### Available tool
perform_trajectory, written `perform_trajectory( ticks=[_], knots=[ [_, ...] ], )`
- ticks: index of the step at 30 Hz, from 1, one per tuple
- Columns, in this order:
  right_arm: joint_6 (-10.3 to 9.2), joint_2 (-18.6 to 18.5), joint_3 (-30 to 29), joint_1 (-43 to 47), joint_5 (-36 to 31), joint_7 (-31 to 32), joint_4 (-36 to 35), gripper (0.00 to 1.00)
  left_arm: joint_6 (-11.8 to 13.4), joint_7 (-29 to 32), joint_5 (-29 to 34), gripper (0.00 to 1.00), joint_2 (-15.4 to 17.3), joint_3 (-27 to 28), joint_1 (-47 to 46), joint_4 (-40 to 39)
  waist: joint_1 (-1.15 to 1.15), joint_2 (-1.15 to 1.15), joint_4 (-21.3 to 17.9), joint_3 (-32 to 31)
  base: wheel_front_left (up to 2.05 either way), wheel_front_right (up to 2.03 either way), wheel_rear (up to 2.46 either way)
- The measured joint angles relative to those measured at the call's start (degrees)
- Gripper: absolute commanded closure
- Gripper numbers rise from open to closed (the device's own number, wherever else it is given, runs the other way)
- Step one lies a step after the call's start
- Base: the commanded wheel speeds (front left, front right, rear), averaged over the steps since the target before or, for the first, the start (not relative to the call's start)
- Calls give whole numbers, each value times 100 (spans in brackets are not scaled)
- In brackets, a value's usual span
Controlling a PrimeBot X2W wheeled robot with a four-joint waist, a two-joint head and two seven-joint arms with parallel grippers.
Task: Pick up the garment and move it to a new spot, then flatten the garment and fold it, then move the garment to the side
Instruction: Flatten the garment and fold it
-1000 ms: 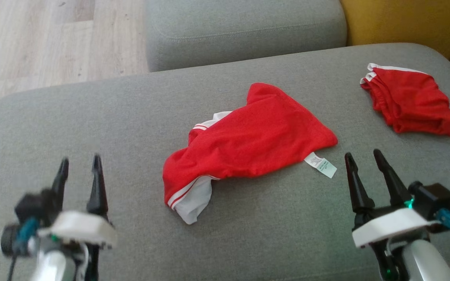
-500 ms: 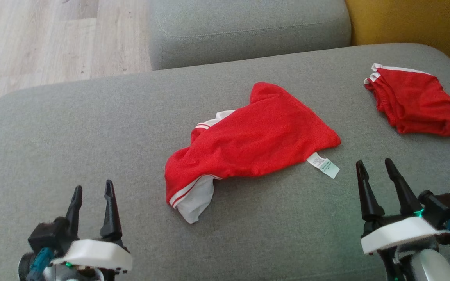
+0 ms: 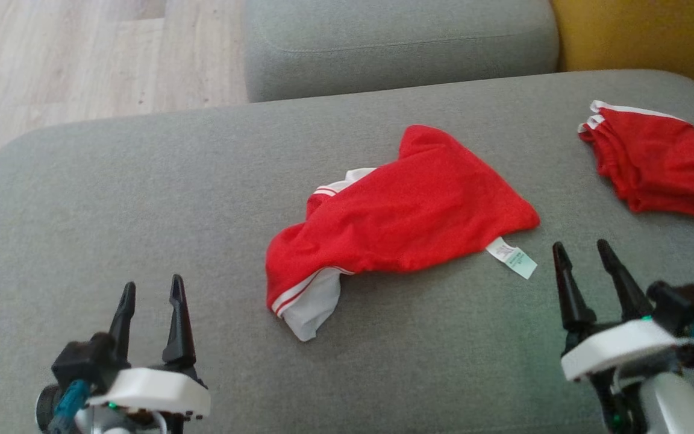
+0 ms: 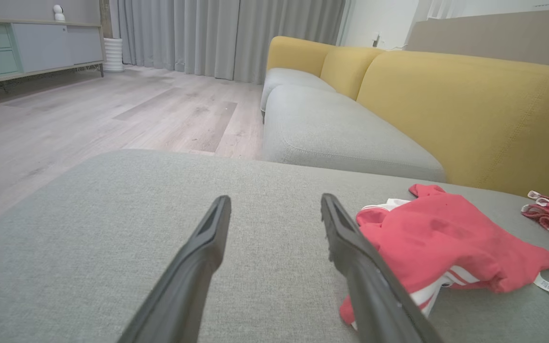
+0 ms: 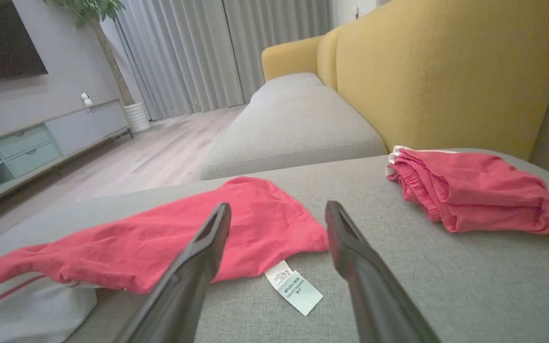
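The garment is red with white trim and a white care label. It lies crumpled in the middle of the grey cushion. My left gripper is open over bare cushion, well to the garment's near left. My right gripper is open too, just right of the label. In the left wrist view the garment lies right of the open left gripper. In the right wrist view the garment and label lie just beyond the open right gripper.
A second red garment, folded, lies at the cushion's far right corner, also in the right wrist view. Another grey seat cushion and a yellow backrest stand behind. Wooden floor lies beyond the left edge.
The head camera has shifted, sliding the whole scene slightly right. My left gripper has drawn back toward the near edge. The right gripper stays beside the label, and the garment lies unmoved.
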Motion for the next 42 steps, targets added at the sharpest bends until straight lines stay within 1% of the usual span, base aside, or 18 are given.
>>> perform_trajectory(
  ticks=[4, 8, 14, 16, 18, 21, 25, 29, 30, 31, 32, 37, 39, 42],
  knots=[
    [0, -51, -187, -419, -37, 427, 326, 0, -60, -1, 74, 0, -35, 36, -87, -1, 0, 0, 172, 29, 0, 0, 0],
    [0, -225, -320, -979, -40, 1043, 835, 0, -135, -1, 131, 0, -114, 47, -104, 3, 0, 0, 373, 109, 0, 0, 0],
    [0, -509, -492, -1985, 169, 2048, 1960, 0, -249, -1, 182, 0, -192, -13, -448, 43, 1, 0, 691, 420, 0, 0, 0],
    [0, -576, -597, -2298, 360, 2385, 2339, 0, -270, -1, 182, 0, -211, -16, -551, 69, 1, 0, 803, 533, 0, 0, 0],
    [0, -690, -605, -2557, 378, 2661, 2671, 0, -315, -1, 194, 0, -225, -19, -603, 116, 1, 0, 914, 644, 0, 0, 0],
    [0, -766, -649, -2890, 511, 3095, 3139, 0, -352, -1, 268, 0, -249, -19, -678, 212, 1, 0, 1076, 799, 0, 0, 0],
    [0, -823, -776, -3136, 561, 3414, 3716, 0, -370, -1, 298, 0, -287, -16, -773, 248, 1, 0, 1255, 964, 0, 0, 0],
    [0, -878, -954, -3344, 532, 3519, 4086, 0, -412, -1, 333, 0, -298, 16, -876, 301, 0, 0, 1363, 1057, 0, 0, 0],
    [0, -870, -961, -3401, 531, 3518, 4132, 18, -414, -1, 334, 0, -299, 33, -888, 313, 1, 0, 1367, 1058, 0, 0, 0],
    [0, -854, -961, -3446, 531, 3516, 4179, 55, -416, -1, 336, 0, -300, 57, -887, 328, 1, 0, 1362, 1046, 0, 0, 0],
    [0, -836, -944, -3460, 531, 3508, 4203, 100, -416, -1, 357, 0, -301, 86, -886, 347, 1, 0, 1349, 1025, 0, 0, 0],
    [0, -684, -681, -3432, 676, 3290, 4170, 100, -461, -1, 374, 0, -308, 152, -881, 393, 1, 0, 1204, 873, 0, 0, 0],
    [0, -702, -478, -3431, 727, 3272, 3967, 100, -463, -1, 374, 0, -311, 168, -872, 407, 0, 0, 1110, 790, 0, 0, 0],
    [0, -801, -122, -3400, 877, 3361, 3470, 100, -466, -1, 374, 0, -315, 220, -833, 420, 0, 0, 922, 652, 0, 0, 0]
  ],
)
